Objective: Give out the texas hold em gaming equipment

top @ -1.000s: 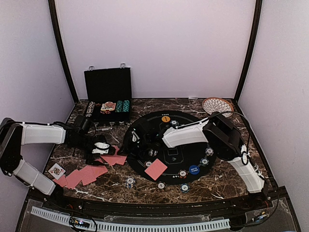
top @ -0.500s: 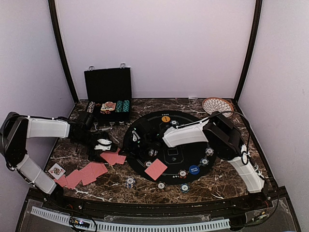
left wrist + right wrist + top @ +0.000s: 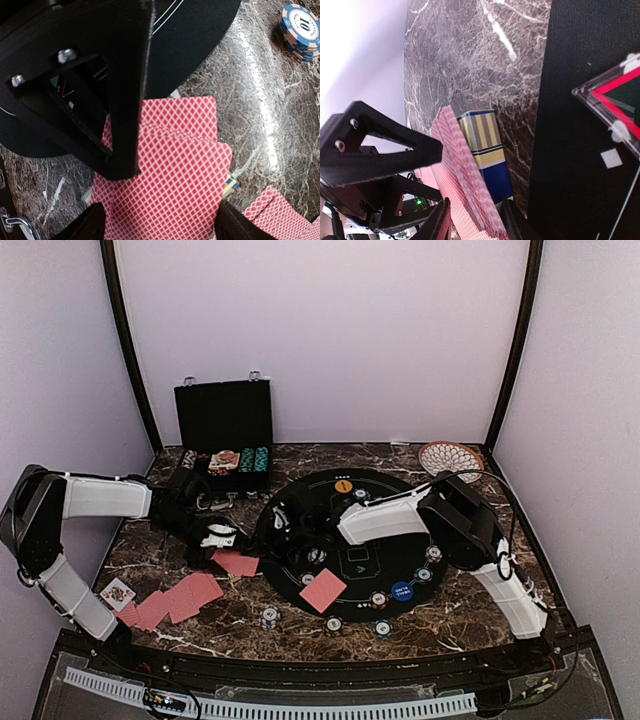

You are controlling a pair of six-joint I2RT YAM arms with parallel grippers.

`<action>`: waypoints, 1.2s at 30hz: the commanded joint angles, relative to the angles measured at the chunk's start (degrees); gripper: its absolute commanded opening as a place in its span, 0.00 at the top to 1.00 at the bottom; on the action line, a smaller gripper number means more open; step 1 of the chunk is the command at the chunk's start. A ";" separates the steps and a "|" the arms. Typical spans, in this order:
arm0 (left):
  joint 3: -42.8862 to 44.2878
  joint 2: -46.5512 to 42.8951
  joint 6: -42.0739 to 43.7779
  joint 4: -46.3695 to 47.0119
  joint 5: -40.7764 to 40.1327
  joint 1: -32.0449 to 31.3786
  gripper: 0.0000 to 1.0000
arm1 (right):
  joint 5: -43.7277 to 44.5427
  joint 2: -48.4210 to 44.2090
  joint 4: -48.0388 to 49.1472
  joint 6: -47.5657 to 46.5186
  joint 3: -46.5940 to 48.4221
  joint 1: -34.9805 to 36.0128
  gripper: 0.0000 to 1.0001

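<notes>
My right gripper (image 3: 474,220) is shut on a tilted stack of red-backed cards (image 3: 465,190) with a blue and yellow face card (image 3: 485,145) underneath. It sits at the left rim of the black mat (image 3: 350,502). The stack also shows in the top view (image 3: 238,562) and the left wrist view (image 3: 175,170). My left gripper (image 3: 162,225) is open, with one finger on each side of the stack. A red triangle (image 3: 620,95) in clear plastic lies on the mat. One red card (image 3: 322,590), an orange disc (image 3: 343,485), a blue disc (image 3: 402,591) and several chips lie on the mat.
Spread red cards (image 3: 170,602) and a face-up card (image 3: 117,592) lie front left. A chip stack (image 3: 301,30) stands off the mat. An open black case (image 3: 224,430) with chips stands back left. A wicker plate (image 3: 450,457) sits back right.
My left gripper has moved right and away from me, closing in over the card stack. The right arm and the stack have hardly moved.
</notes>
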 commanded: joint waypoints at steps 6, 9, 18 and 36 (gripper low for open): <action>1.87 1.70 -5.59 -2.26 2.45 -0.49 0.26 | -3.19 1.89 10.02 4.07 -0.93 -0.19 0.68; 2.26 1.96 -7.59 -1.89 3.21 -0.52 0.29 | -4.21 2.08 13.15 5.08 -1.41 -0.19 0.68; 3.61 3.09 -11.58 -1.80 4.35 -0.52 0.31 | -5.94 2.05 19.05 6.88 -2.80 0.03 0.71; 4.12 2.66 -14.66 -3.66 5.13 -0.52 0.26 | -6.48 4.08 20.56 10.15 -3.36 -0.60 1.00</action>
